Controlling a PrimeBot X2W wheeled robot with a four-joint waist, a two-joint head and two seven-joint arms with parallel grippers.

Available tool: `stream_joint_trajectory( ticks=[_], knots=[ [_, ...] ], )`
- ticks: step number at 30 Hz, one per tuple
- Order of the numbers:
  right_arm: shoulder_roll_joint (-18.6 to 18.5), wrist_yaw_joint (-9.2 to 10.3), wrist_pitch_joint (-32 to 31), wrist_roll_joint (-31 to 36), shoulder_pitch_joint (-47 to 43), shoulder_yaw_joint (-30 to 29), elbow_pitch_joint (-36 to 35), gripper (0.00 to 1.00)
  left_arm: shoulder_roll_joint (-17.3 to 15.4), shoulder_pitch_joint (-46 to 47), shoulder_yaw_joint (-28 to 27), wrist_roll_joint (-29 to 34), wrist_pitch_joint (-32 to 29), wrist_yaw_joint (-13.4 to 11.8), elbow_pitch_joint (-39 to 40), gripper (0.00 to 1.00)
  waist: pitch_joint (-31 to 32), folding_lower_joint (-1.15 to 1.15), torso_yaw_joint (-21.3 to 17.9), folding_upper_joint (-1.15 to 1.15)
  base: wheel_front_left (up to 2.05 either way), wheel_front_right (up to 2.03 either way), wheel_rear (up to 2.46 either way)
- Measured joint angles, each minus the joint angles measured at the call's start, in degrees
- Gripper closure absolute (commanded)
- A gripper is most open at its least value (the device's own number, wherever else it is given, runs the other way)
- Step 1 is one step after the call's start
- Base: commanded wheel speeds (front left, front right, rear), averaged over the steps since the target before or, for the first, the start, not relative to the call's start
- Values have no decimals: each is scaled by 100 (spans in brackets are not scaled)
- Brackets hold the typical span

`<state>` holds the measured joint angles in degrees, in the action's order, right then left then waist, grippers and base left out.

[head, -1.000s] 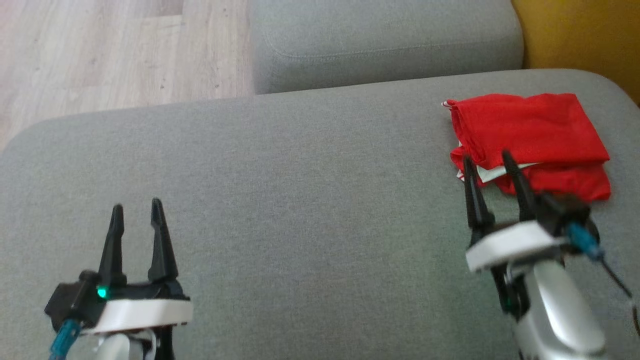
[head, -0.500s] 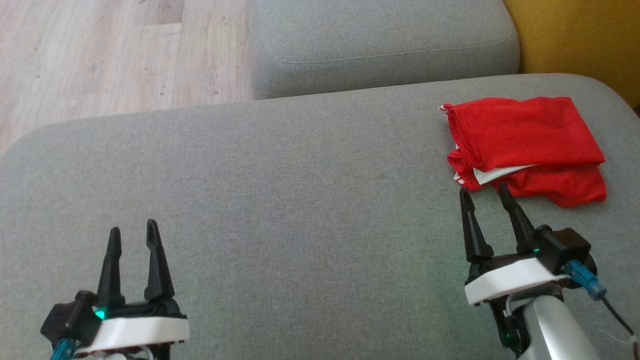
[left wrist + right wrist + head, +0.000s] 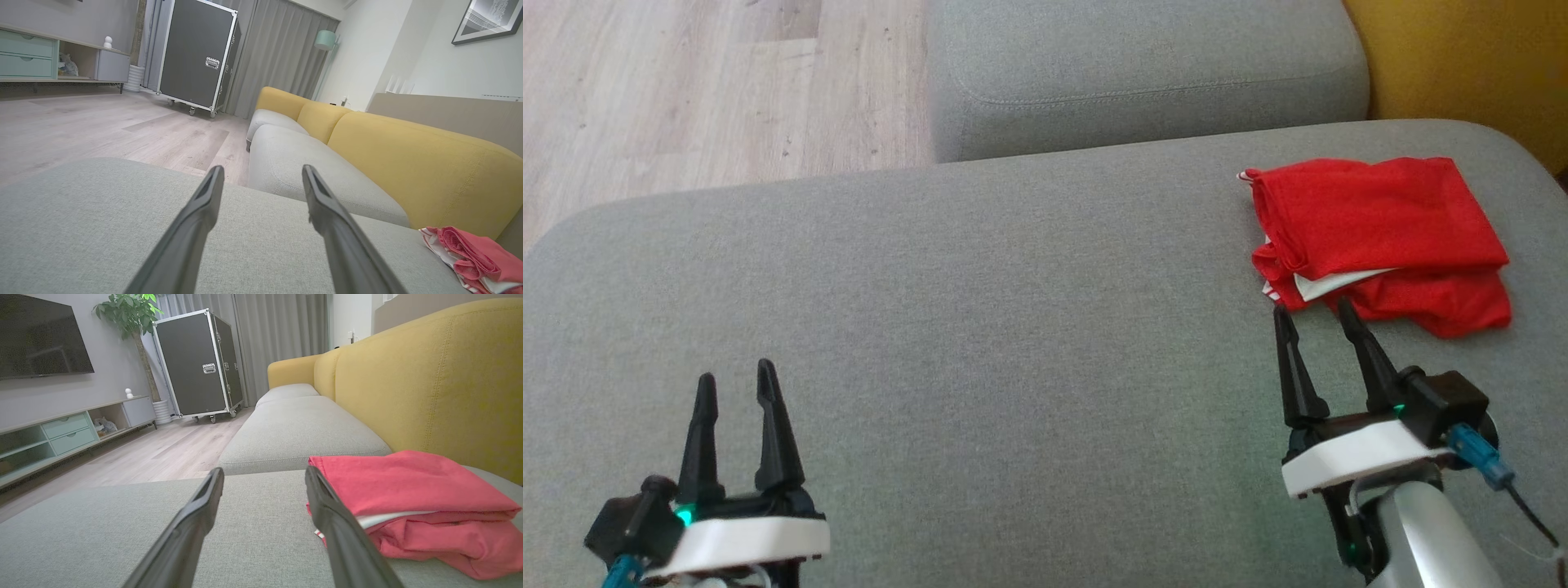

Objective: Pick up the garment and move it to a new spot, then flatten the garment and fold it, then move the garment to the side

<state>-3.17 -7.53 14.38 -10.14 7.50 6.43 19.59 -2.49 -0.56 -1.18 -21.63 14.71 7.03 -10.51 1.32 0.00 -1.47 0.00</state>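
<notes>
The garment (image 3: 1376,233) is a red cloth with white trim, folded into a neat stack at the far right of the grey sofa seat (image 3: 1013,310). It also lies at the right in the right wrist view (image 3: 412,498) and at the lower right corner in the left wrist view (image 3: 474,255). My right gripper (image 3: 1313,314) stands open just in front of the stack, its fingertips close to the near edge and apart from the cloth. My left gripper (image 3: 735,380) stands open and empty over the near left of the seat.
A second grey seat cushion (image 3: 1143,73) lies beyond the one I work on, with wooden floor (image 3: 711,90) to its left. The yellow sofa back (image 3: 1462,57) runs along the right. A black wheeled case (image 3: 196,363) stands across the room.
My right gripper has drawn back from the garment's near edge toward me and now stands clear of it. My left gripper has slid slightly back. The garment stays put.
</notes>
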Motion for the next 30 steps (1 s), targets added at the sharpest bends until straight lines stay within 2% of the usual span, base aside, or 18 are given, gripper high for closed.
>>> stream_joint_trajectory(
  ticks=[7, 8, 13, 30],
  knots=[
    [0, 0, 0, -47, 0, 64, 7, 0, 1, 0, -9, -89, 0, -69, -10, 0, -9, 0, 1, 0, 0, 0, 0],
    [0, 0, -3, -46, -5, 66, 66, 100, 4, -1, -8, -91, -2, -75, -69, 100, -10, 0, 1, 0, 0, 0, 0],
    [1, -1, -34, -145, -328, 68, 369, 100, 21, -214, -4, -189, -56, -75, -421, 100, -14, 0, 4, 0, 0, 0, 0],
    [0, 0, -282, -1220, -338, -65, 300, 100, 23, -209, -21, -1074, -313, -75, -420, 100, -32, 0, 23, 0, 0, 0, 0]
  ],
)
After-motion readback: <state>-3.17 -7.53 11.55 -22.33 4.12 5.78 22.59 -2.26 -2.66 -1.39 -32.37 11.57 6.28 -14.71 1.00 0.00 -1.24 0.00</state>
